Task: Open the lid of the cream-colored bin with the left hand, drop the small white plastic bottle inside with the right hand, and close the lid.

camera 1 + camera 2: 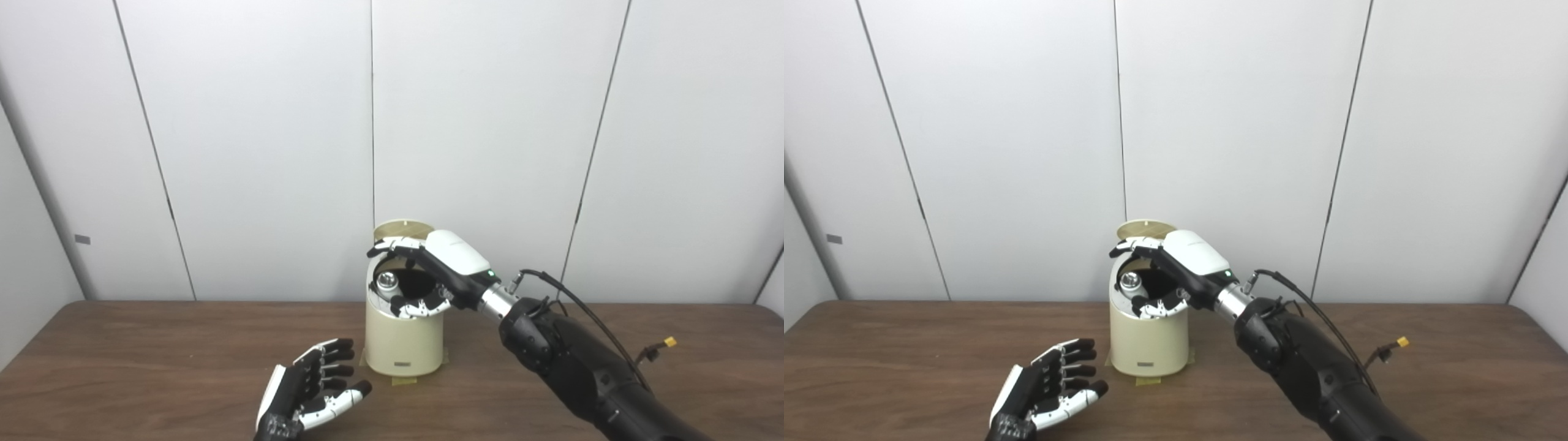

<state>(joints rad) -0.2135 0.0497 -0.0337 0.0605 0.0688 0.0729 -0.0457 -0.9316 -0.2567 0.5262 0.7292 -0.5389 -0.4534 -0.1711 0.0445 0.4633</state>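
Left eye view. Cream-colored bin (403,343) — upright cylinder at table centre, hinged lid (404,231) standing raised at the bin's 12 o'clock, mouth exposed. Inside the mouth, toward 9 o'clock, a small white plastic bottle (386,283) with a shiny rounded top; whether it hangs from the fingers or already rests inside cannot be told. Right hand (438,269) arches over the opening from 3 o'clock, fingers spread across the rim, thumb curled below. Handling, as a judgement: bottle light, stiff, smooth and likely slippery, best pinched round its body; lid thin and light, to be taken at its free upper edge. Tape tabs (404,380) at the bin's base suggest it is fixed to the wooden table (153,355).

Right eye view. Left hand (1047,389) hovers at the bin's 7 o'clock, apart from it, palm up, fingers loosely fanned, holding nothing. A small grey label (1144,365) sits low on the bin's front — too small to read. No brand or other writing legible on bottle, bin or hands.
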